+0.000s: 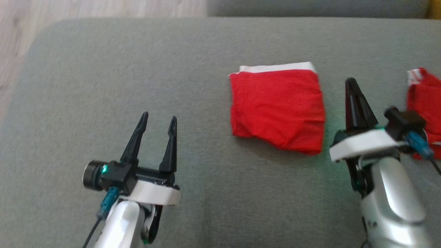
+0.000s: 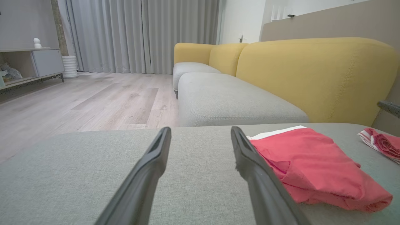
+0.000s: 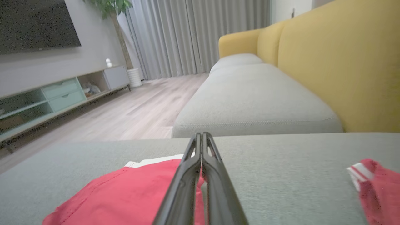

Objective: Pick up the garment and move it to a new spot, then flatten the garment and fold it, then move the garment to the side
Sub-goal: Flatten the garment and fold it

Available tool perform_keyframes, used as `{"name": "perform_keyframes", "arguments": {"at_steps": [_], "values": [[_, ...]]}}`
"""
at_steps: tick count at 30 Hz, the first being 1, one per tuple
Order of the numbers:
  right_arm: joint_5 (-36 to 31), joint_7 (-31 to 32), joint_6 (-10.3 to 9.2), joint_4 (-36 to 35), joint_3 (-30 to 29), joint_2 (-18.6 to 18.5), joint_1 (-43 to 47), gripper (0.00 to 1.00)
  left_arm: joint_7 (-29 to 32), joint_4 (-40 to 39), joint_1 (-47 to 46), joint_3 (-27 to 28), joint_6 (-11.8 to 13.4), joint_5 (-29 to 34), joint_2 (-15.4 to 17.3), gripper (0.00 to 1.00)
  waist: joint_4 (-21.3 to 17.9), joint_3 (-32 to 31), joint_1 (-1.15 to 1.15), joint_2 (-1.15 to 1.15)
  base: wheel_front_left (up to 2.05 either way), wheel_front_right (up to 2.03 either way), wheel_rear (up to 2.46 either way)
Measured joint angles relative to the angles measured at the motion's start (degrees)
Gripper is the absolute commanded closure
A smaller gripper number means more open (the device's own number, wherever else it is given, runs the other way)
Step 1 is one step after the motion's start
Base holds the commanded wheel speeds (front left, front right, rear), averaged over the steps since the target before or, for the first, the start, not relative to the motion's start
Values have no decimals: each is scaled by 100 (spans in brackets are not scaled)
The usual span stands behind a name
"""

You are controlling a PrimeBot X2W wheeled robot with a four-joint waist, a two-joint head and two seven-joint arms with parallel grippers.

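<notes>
A: Head view first. Where's the garment?

B: The red garment (image 1: 277, 106) lies folded into a rough rectangle, white waistband at its far edge, on the grey cushion (image 1: 120, 69), right of centre. The right gripper (image 1: 351, 82) hovers just beside its right edge, fingers pressed together on nothing. The left gripper (image 1: 159, 116) is well apart on the other side, fingers spread wide and empty. A second red garment (image 1: 425, 103) sits at the far right.

A: So which step is this?

B: I judge the fold done and the move aside not yet made. The closed fingers could slide under the near right corner, or open and pinch all layers at once. A grip on the top layer alone would likely undo the fold. Keep the lift low and steer clear of the second red garment.

A: Left wrist view?

B: Open fingers over bare cushion, the garment just to their right, its near corner bulging a little. Beyond are another grey seat (image 2: 225, 100), a yellow backrest (image 2: 312, 78), pale wooden floor (image 2: 78, 103) and grey curtains (image 2: 140, 34).

A: Right wrist view?

B: The two fingers meet along their length, with the garment's edge below and left of them. The cushion's weave looks grippy, so dragging may ruck the cloth. A dark television (image 3: 37, 25), a low shelf unit (image 3: 62, 90) and a potted plant (image 3: 120, 40) line the far wall.
</notes>
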Motion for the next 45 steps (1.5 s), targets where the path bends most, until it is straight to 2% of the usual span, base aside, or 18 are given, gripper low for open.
{"name": "perform_keyframes", "arguments": {"at_steps": [8, 15, 20, 24, 30, 34, 37, 45], "values": [[-396, 400, 1, 1519, -62, -14, -1105, 100, 0, 18, -343, -320, -7, -115, -8, 0, 561, 449, 0, 0, 0, 0, 0], [-716, 516, 0, 2940, -559, -93, -1684, 100, 0, 33, -394, -434, 9, -119, -8, 0, 901, 649, 0, 0, 0, 0, 0], [-823, 118, 0, 3377, -517, -116, -1840, 100, 0, 81, -416, -439, 34, -200, -8, 0, 917, 565, -1, 0, 0, 0, 0], [-714, -97, 0, 3416, -89, -107, -1844, 100, 0, 122, -415, -390, 49, -166, -10, 0, 835, 453, -1, 0, 0, 0, 0], [404, -147, 1, 3052, 1618, -98, -1818, 100, 0, 129, -413, -368, 48, -140, -11, 0, 720, 309, -1, 0, 0, 0, 0], [711, -23, 0, 3078, 2450, -97, -1697, 100, 0, 129, -413, -381, 49, -141, -11, 0, 684, 273, -1, 0, 0, 0, 0], [666, 197, 0, 3307, 2691, -90, -1661, 100, 0, 130, -413, -407, 51, -142, -10, 0, 686, 267, -1, 0, 0, 0, 0], [1012, 88, 0, 3427, 2944, -91, -1660, 100, 0, 190, -409, -439, 102, -158, -11, 0, 582, 167, -1, 0, 0, 0, 0]]}}
